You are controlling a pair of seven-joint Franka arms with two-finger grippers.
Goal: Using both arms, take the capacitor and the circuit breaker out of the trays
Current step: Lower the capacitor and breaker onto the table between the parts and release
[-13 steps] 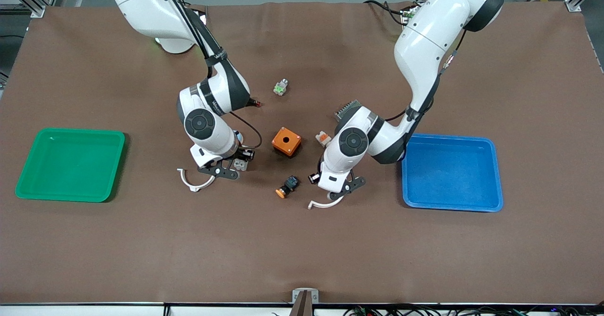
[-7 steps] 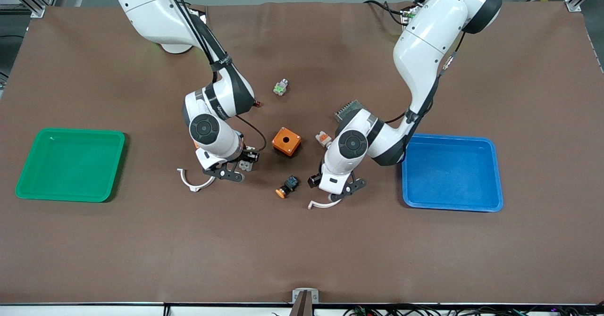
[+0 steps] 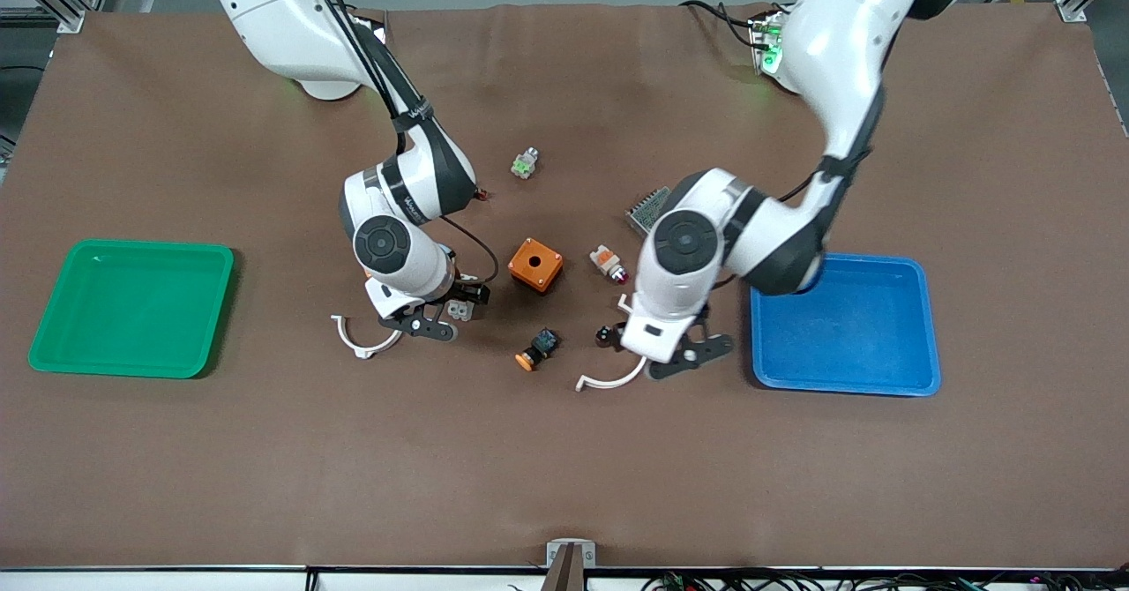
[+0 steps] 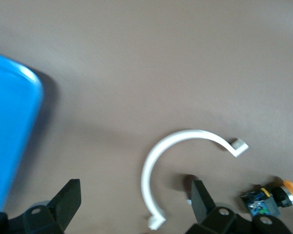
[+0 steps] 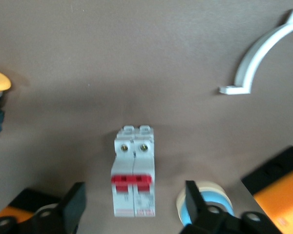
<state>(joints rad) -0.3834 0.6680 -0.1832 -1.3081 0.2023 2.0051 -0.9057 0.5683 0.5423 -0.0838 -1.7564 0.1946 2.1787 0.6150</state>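
Note:
The breaker [image 5: 133, 170], a white-grey block with red levers, lies flat on the brown mat between the spread fingers of my right gripper [image 5: 134, 209], which is open. In the front view the breaker [image 3: 456, 310] peeks out beside that gripper [image 3: 441, 309]. The capacitor [image 3: 604, 335] is a tiny black cylinder on the mat beside my left gripper [image 3: 648, 344]. In the left wrist view the capacitor [image 4: 189, 181] sits just inside one finger, partly hidden by it. My left gripper [image 4: 134, 204] is open and empty over a white curved clip [image 4: 151, 165].
A green tray [image 3: 132, 309] lies at the right arm's end and a blue tray [image 3: 845, 322] at the left arm's end. An orange box [image 3: 534, 265], an orange-capped button [image 3: 536, 349], a white-orange part [image 3: 607, 261], a second white clip [image 3: 360, 340] and a tape roll [image 5: 205, 200] lie around.
My left arm has swung toward the blue tray and risen, uncovering the white-orange part. My right gripper has shifted slightly over the breaker.

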